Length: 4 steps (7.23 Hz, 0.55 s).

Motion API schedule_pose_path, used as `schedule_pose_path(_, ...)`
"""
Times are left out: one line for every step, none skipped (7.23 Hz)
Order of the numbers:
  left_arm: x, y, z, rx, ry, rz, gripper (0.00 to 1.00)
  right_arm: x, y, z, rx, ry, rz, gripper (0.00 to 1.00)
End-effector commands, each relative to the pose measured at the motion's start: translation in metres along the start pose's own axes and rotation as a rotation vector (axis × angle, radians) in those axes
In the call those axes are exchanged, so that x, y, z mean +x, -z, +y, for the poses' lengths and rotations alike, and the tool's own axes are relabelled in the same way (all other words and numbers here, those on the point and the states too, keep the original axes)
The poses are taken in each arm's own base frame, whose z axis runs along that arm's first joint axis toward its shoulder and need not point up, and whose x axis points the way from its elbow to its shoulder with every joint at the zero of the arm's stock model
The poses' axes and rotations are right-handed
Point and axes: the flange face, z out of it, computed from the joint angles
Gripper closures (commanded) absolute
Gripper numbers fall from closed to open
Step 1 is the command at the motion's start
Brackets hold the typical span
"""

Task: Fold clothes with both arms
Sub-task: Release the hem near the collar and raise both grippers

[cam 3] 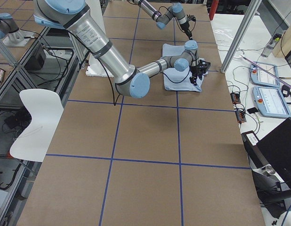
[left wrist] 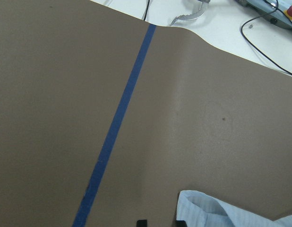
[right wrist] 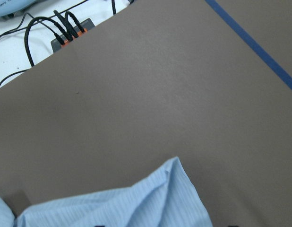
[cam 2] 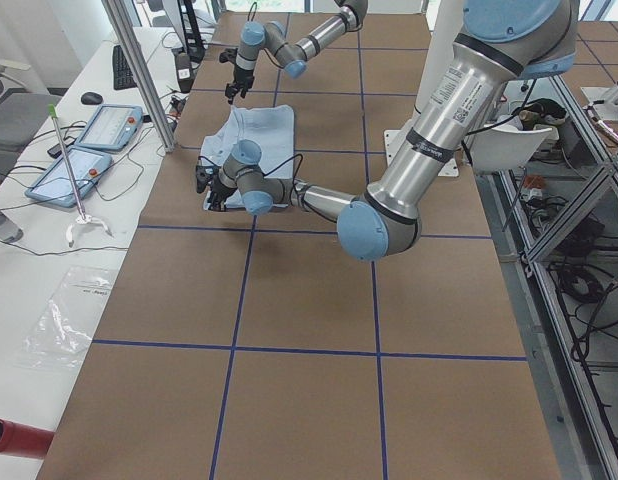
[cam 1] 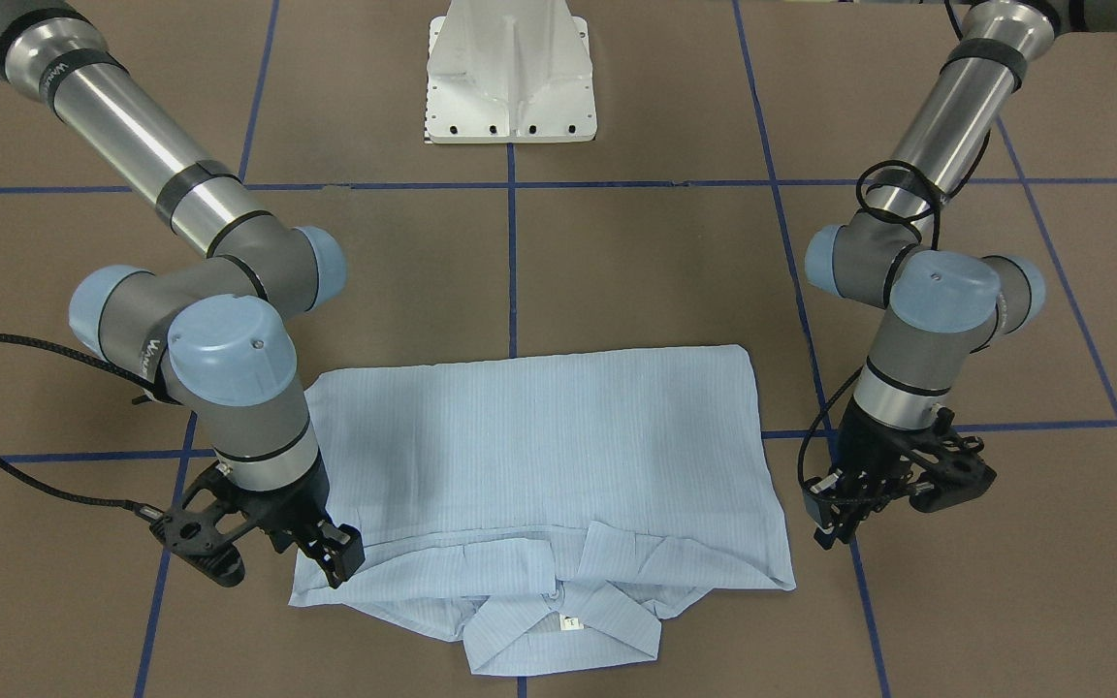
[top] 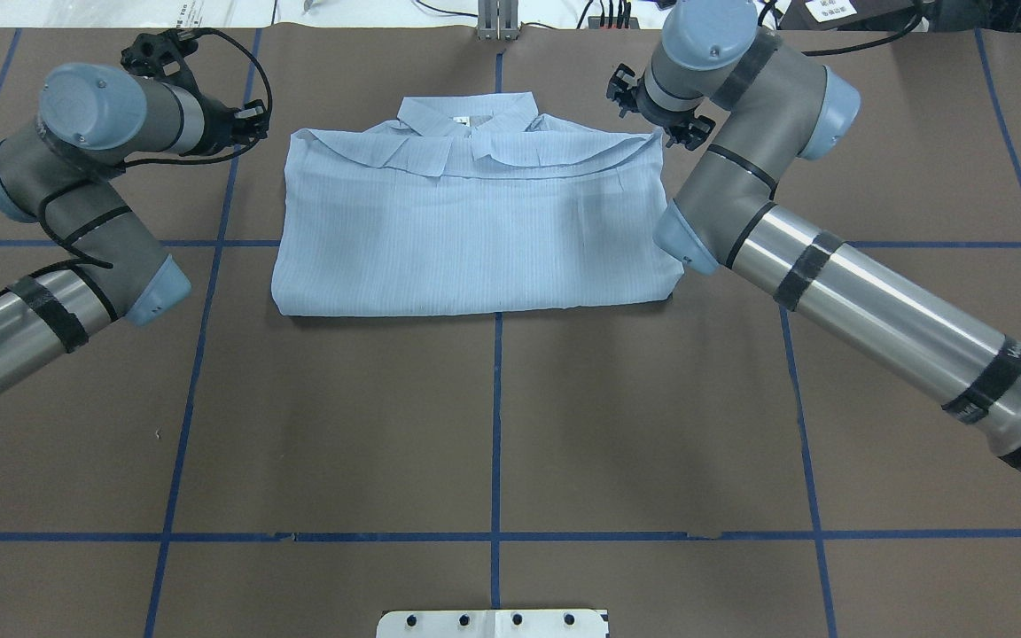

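Brown paper crossed by blue tape lines (top: pixel 495 425) covers the bench (top: pixel 342 425), and most of it is bare: the whole stretch between the white pedestal base (cam 1: pixel 510 87) and the shirt lies open, as do both side ends.

Left arm (top: pixel 76 230) and right arm (top: pixel 874 310) reach in from either side, bent at the elbow, wrists pointing down at the far part of the bench.

Between them the pale-blue shirt (top: pixel 475 230) lies flat, folded into a wide rectangle astride the centre tape line. Its edge toward the robot is a straight fold; the side edges are tidy. The far edge is layered and lies near the bench's far rim.

Over the shirt's far corner on its own side hangs the right tool (cam 1: pixel 331 557); its wrist view shows the tips wide apart with cloth below them, gripping nothing. Just beside the opposite far corner, over bare paper, is the left tool (cam 1: pixel 835 523), its tips parted by a narrow gap and holding nothing.

At the far edge the collar (cam 1: pixel 558 635) juts out, with a white label (cam 1: pixel 573 623) on it.
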Motion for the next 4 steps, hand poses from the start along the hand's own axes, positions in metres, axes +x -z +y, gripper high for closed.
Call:
schedule_pose_path(-0.003,0.005,-0.004,-0.002,0.002,0.015,0.66,0.064,0.048,0.053,-0.060,0.008,-0.060,0.00)
schedule_pose_path(-0.003,0.007,-0.007,-0.008,0.000,0.019,0.67,0.084,0.056,0.072,-0.079,-0.035,-0.069,0.00)
schedule_pose_path(0.002,0.012,-0.011,-0.010,-0.001,0.032,0.68,0.090,0.054,0.095,-0.102,-0.025,-0.068,0.00)
schedule_pose_path(0.003,0.014,-0.010,-0.019,-0.003,0.037,0.68,0.091,0.048,0.117,-0.125,-0.017,-0.061,0.00)
